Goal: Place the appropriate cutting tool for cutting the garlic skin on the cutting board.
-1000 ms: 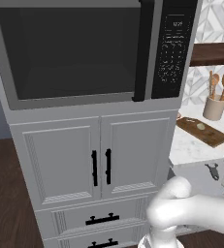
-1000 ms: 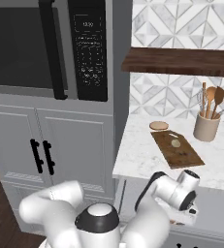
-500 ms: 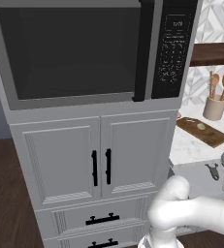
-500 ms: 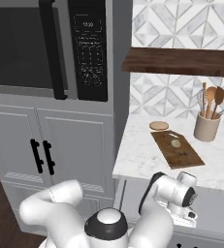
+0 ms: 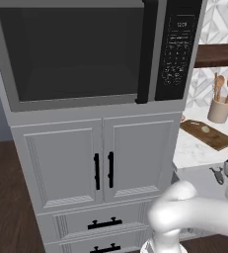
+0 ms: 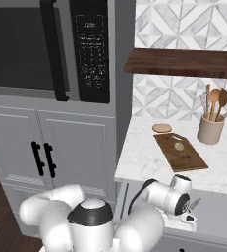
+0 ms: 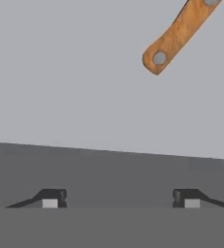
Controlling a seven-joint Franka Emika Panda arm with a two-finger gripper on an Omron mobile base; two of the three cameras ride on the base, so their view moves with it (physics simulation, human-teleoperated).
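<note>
Over the last second the arm had barely moved in either base view, keeping the claw (image 7: 118, 198) over an open drawer below the white marble counter (image 6: 144, 162). Its two dark tips stood wide apart with nothing between them. In the hand view, a brown wooden handle with grey rivets (image 7: 179, 36) lay ahead on the pale grey drawer floor, apparently the knife's, though its blade ran out of frame. The flat dark brown wooden cutting board (image 6: 184, 157) lay on the counter with the small pale cream garlic (image 6: 179, 146) on it. The pick-up seemed near but not begun.
</note>
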